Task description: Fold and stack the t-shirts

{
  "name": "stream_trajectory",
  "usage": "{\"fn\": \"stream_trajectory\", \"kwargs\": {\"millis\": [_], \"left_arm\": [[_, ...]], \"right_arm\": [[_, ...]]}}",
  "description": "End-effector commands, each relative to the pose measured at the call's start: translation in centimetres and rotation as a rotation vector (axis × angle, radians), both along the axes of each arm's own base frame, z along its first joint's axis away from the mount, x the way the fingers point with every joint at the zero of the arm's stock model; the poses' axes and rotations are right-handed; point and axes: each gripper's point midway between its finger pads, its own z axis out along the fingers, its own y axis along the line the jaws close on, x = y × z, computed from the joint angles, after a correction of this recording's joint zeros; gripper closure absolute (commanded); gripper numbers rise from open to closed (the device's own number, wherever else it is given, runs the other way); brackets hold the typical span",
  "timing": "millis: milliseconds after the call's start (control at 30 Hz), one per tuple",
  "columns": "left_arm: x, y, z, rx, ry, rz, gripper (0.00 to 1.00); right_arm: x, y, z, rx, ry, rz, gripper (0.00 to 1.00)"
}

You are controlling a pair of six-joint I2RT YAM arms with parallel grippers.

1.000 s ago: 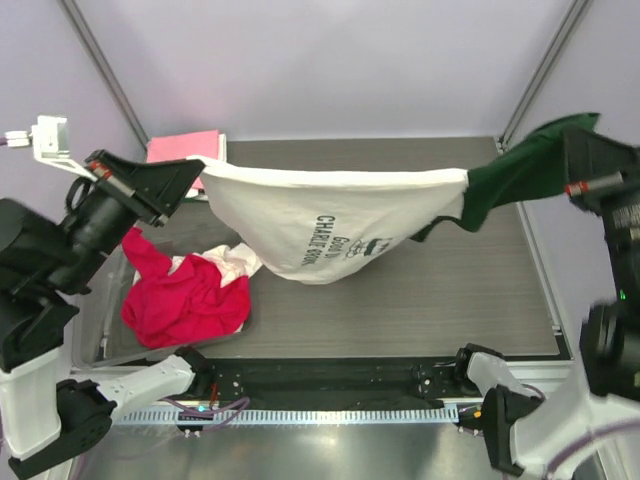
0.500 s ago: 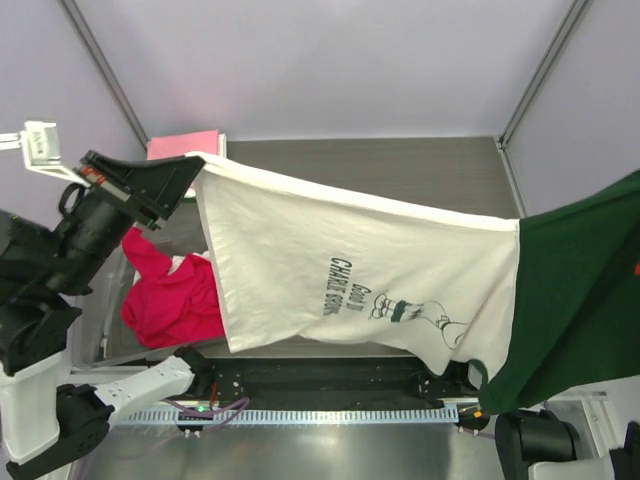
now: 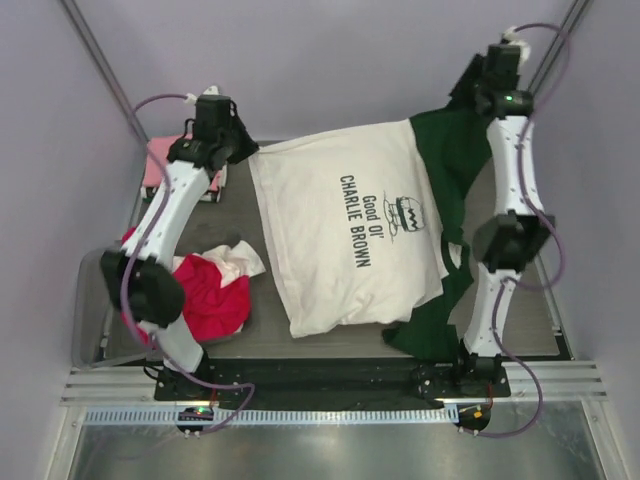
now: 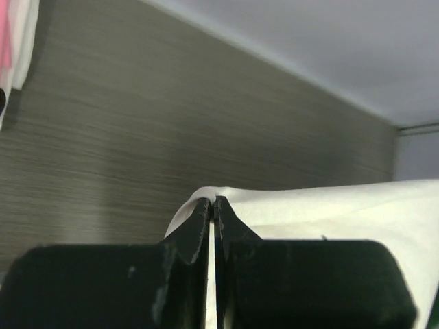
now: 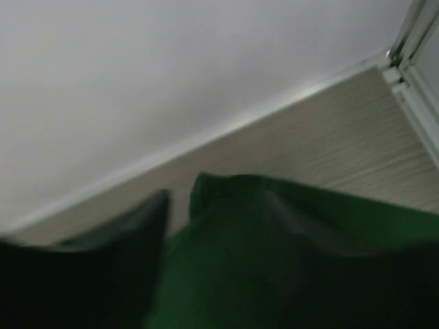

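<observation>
The cream-white "Good Ol' Charlie Brown" t-shirt (image 3: 345,235) is being spread over the table, print up. Its dark green sleeves show along its right side and near edge. My left gripper (image 3: 243,150) is at the shirt's far left corner, and its jaws (image 4: 213,201) are pinched on the cream hem (image 4: 309,212). My right gripper (image 3: 462,98) is at the far right. In the blurred right wrist view it (image 5: 185,205) stands open, and the green cloth (image 5: 274,260) drapes over one finger. A red-magenta t-shirt (image 3: 205,295) lies crumpled on the left. A pale pink one (image 3: 160,160) lies folded at the far left.
A clear plastic bin (image 3: 88,310) stands at the left edge and holds the red-magenta shirt and a pale crumpled cloth (image 3: 235,262). The metal frame posts (image 3: 100,60) rise at the table's far corners. The right arm's links (image 3: 510,210) stretch over the table's right side.
Both arms swung from raised poses out to the far edge and are still laying the cream and green shirt down flat. The right gripper has opened. The left still pinches the cream corner.
</observation>
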Motion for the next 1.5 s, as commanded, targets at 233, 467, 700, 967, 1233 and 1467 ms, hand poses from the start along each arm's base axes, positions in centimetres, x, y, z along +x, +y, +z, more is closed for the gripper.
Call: {"fn": "stream_trajectory", "kwargs": {"millis": [233, 467, 700, 967, 1233, 1467], "left_arm": [[7.0, -2.2, -17.4, -0.034, 0.426, -0.152, 0.18], [0.6, -4.8, -18.5, 0.026, 0.446, -0.181, 0.13], [-8.3, -8.2, -19.7, 0.094, 0.487, -0.237, 0.15], [-16.8, -8.5, -23.6, 0.065, 0.578, -0.285, 0.25], [-21.5, -8.7, -28.1, 0.032, 0.668, -0.312, 0.29], [-23.7, -8.0, -31.0, 0.014, 0.72, -0.3, 0.77]], "right_arm": [[0.8, -0.5, -9.7, -0.143, 0.215, -0.054, 0.0], [-4.4, 0.3, -16.9, -0.089, 0.393, -0.014, 0.0], [-10.0, -0.6, -21.8, 0.031, 0.539, -0.027, 0.08], [-12.1, 0.7, -26.8, 0.064, 0.666, 0.047, 0.28], [-13.8, 0.6, -30.1, 0.063, 0.75, 0.046, 0.39], [-14.4, 1.0, -32.0, 0.077, 0.786, 0.062, 0.5]]}}
